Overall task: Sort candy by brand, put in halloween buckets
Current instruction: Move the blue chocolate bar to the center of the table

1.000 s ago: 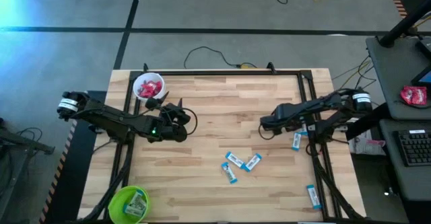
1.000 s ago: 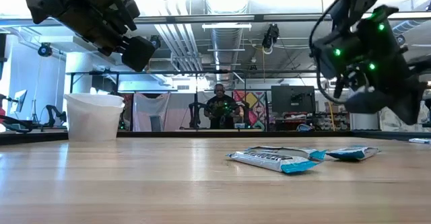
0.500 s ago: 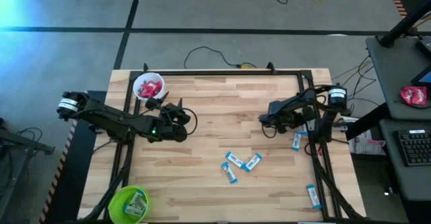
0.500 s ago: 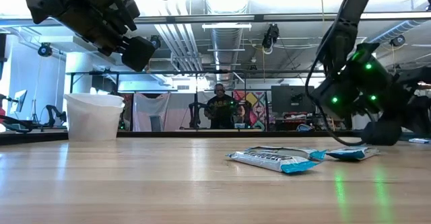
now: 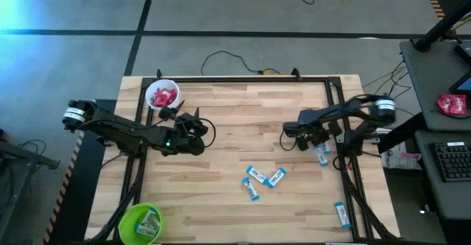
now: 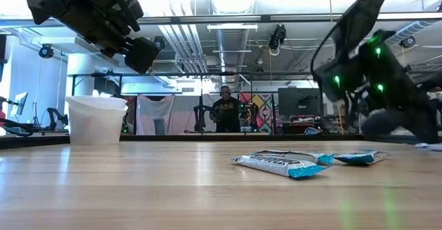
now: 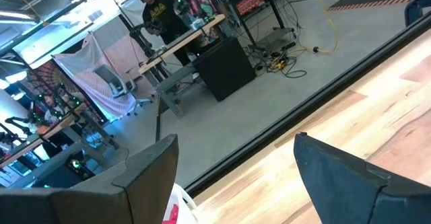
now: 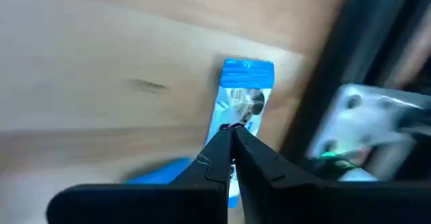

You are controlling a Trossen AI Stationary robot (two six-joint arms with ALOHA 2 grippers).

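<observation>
Right, your blue candy (image 5: 263,179) sits in a loose cluster of three near the table's (image 5: 243,112) middle, two more (image 5: 322,154) just beside the right gripper (image 5: 288,130) and another (image 5: 341,214) well apart by the near right edge. Your right gripper hangs low with its fingers (image 8: 232,146) pinched together on nothing, tips over a blue wrapper. Your left gripper (image 5: 197,123) hovers with jaws spread wide beside the white bucket (image 5: 161,95) of red candy (image 5: 163,96), the green bucket (image 5: 140,222) at the near left corner.
</observation>
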